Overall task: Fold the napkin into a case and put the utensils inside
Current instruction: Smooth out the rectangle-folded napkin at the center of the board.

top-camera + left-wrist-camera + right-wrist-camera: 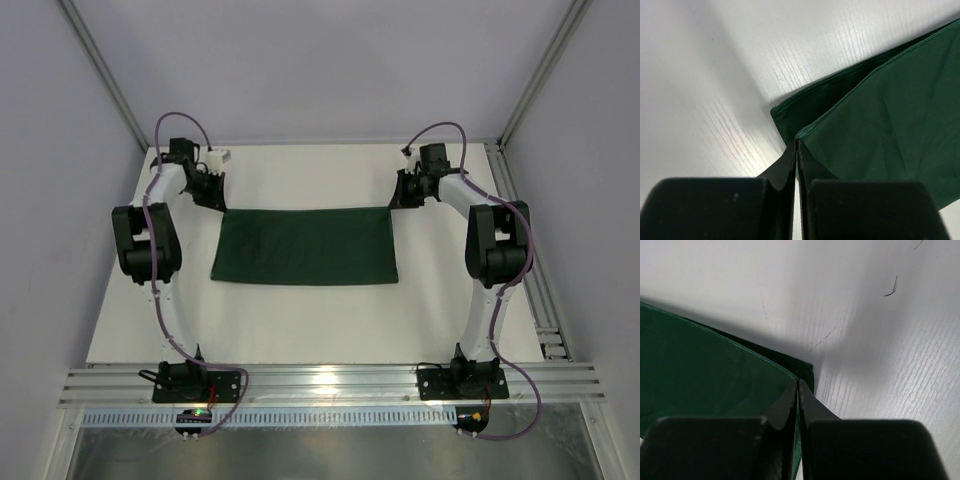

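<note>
Left claw (796,146) first: its two black fingers are pressed flat together, no gap to speak of, and the tips sit right on the far-left corner of the napkin's (305,247) top layer. From the wrist view it looks like that corner is nipped between them. The hemmed edge runs straight into the tips, and the top layer rides a little above the one under it, with a dark shadowy gap between the two.

The right claw (798,384) is pretty much the mirror of that. Fingers are squeezed together, tips on the top layer's corner at the other end, and a sliver of the bottom layer pokes out just past it.

Pulling back, the napkin is dark green and doubled over into a wide flat rectangle, sitting about mid-table between the two arms. The claws are on its two far corners, left one on the far-left corner and right one on the far-right. Both arms reach out from their bases at the near edge and bend in towards the cloth. The near edge of the cloth lies flat on the table (300,325).

The tabletop is white with a faint wood grain, plus a couple of thin dark scratch marks (892,287) off beyond the right claw. Purple cables (182,118) loop over each arm, and a metal rail (330,380) runs along the near side where the bases are bolted.
</note>
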Controlling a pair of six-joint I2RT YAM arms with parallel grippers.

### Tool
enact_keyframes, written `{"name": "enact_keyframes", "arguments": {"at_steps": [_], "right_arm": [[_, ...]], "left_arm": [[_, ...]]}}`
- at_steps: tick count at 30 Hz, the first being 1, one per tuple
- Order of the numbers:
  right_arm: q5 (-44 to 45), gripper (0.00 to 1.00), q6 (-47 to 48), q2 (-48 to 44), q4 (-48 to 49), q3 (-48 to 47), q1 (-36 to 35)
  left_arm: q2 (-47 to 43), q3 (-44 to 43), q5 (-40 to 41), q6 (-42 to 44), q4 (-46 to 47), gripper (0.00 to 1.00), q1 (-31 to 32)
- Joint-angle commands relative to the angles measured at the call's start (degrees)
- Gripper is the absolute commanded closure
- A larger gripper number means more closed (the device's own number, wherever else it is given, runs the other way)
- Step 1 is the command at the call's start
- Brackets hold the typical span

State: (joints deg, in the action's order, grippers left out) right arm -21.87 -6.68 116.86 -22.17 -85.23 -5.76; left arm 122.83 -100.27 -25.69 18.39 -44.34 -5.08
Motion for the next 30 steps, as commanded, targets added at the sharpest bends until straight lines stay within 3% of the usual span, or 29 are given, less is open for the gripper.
{"name": "enact_keyframes", "arguments": {"at_steps": [1,3,4,6,8,9,10,13,16,17,20,24,30], "right_arm": [[-0.98,0.96,-0.27,1.44,0.12,-3.27,0.14],[-1.07,0.96,-0.27,2.14,-0.06,-3.8,0.22],[-1.07,0.91,-0.27,2.41,-0.24,-4.06,0.14],[-0.98,0.86,-0.27,2.76,-0.85,-4.5,0.22],[-0.98,0.73,-0.27,3.2,-1.2,-5.12,0.22],[-0.55,0.65,-0.27,3.37,-1.99,-5.38,0.22],[-0.11,0.56,-0.27,3.29,-2.52,-5.65,0.14],[2.78,0.54,0.43,1.54,-4.01,-5.56,-0.39],[9.88,0.54,2.19,-3.9,-5.25,-2.67,-2.41],[11.65,0.54,2.46,-7.57,-4.55,0.39,-4.5],[14.04,0.57,1.41,-14.52,-1.57,9.07,-9.16],[11.77,0.85,-2.54,-21.05,4.32,20.17,-14.62],[7.46,0.96,-10.1,-22.99,11.62,32.57,-18.23]], "left_arm": [[0.48,-2.12,0.47,0.06,0.48,1.0,-0.46],[0.57,-2.21,0.73,-0.02,0.74,1.0,-0.54],[0.57,-2.21,0.91,0.06,0.74,1.0,-0.54],[0.49,-2.21,1.43,0.06,0.83,0.92,-0.54],[0.31,-2.12,2.22,-0.29,1.01,0.72,-0.54],[0.05,-2.21,2.31,-0.37,1.09,0.55,-0.54],[-0.39,-2.21,2.31,-0.72,1.36,0.52,-0.54],[-2.93,-1.95,1.7,-1.08,0.75,0.51,-0.46],[-8.1,0.94,1.08,-0.99,-0.74,0.58,-0.02],[-9.87,5.13,0.21,-0.73,-0.84,0.66,0.51],[-15.67,14.7,1.34,2.07,-2.58,0.74,2.87],[-19.46,24.21,3.01,3.84,-4.27,0.76,4.29],[-20.08,31.27,6.09,2.79,-0.5,0.76,4.2]]}}
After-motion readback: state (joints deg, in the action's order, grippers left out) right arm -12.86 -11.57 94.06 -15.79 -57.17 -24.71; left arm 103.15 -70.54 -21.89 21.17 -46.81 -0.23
